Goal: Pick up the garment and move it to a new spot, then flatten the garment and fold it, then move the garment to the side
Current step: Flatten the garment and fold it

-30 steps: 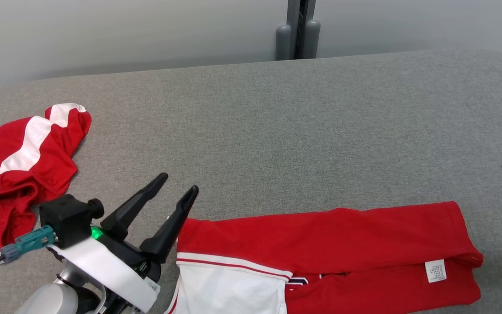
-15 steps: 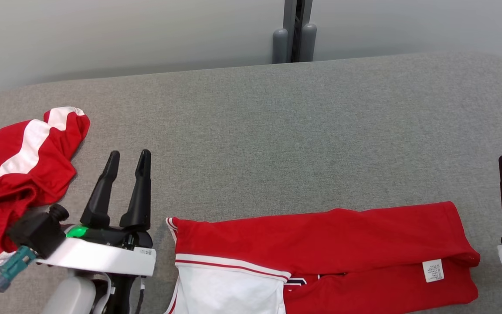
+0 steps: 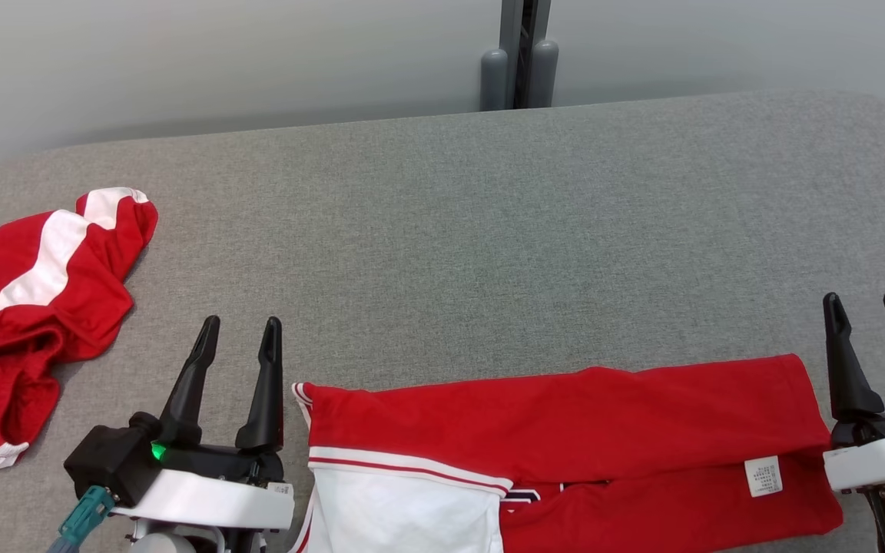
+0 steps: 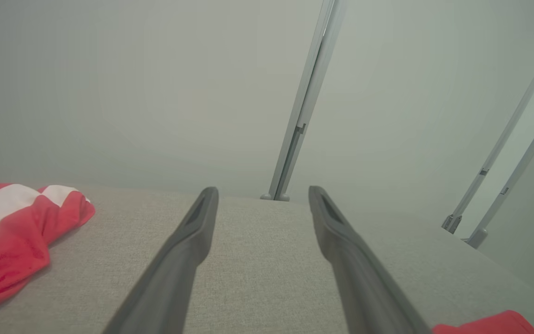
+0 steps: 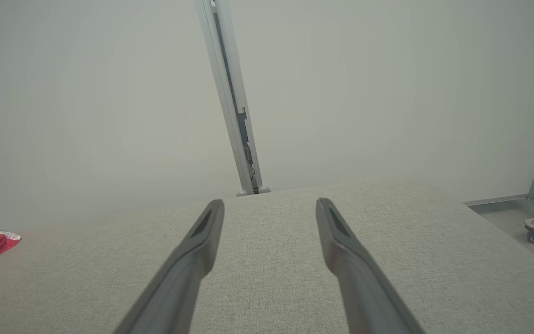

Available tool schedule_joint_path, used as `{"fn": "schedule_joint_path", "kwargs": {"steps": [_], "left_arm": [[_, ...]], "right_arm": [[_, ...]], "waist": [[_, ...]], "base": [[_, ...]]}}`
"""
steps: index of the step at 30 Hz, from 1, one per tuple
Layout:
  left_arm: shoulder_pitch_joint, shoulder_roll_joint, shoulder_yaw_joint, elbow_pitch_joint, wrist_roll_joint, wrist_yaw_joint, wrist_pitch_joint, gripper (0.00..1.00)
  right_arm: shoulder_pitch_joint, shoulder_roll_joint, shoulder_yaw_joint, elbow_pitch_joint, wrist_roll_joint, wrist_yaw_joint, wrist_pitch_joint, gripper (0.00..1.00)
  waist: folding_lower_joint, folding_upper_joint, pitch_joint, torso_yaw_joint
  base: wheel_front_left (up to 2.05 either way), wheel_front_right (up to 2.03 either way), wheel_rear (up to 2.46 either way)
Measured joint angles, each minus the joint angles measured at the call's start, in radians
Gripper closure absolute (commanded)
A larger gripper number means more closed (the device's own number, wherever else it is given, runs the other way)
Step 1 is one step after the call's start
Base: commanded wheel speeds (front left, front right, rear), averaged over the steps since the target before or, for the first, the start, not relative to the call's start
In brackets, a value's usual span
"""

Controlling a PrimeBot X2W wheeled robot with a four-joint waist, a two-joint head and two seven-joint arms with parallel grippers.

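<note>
Shows the folded red-and-white garment lying flat at the near edge of the grey table, between the left gripper and the right gripper, both with fingers spread and gripping nothing, and a crumpled red cloth well apart at far left.

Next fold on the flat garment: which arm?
Probably right: the right end effector, open, sits beside the garment's right end, seen in the head view. The left end effector flanks the far end.
</note>
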Motion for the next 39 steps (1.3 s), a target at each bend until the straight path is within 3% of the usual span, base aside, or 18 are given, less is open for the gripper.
{"fn": "schedule_joint_path", "kwargs": {"steps": [8, 18, 39], "left_arm": [[0.014, -0.011, 0.011, -0.01, 0.01, -0.03, 0.0, 0.0], [0.014, -0.011, 0.007, -0.009, -0.011, -0.034, 0.0, 0.0], [0.014, -0.011, 0.005, 0.001, -0.019, -0.038, 0.0, 0.0]], "right_arm": [[0.004, 0.029, 0.001, -0.001, -0.029, 0.0, 0.0, 0.0], [0.017, 0.036, -0.004, 0.014, -0.035, 0.0, 0.0, 0.0], [-0.022, 0.095, -0.037, 0.492, 0.066, 0.0, 0.006, 0.0]], "waist": [[0.0, 0.0, -0.005, 0.009], [0.0, 0.0, -0.006, 0.015], [0.0, 0.0, -0.007, 0.021]], "base": [[0.0, 0.0, 0.0], [0.0, 0.0, 0.0], [0.0, 0.0, 0.0]]}}
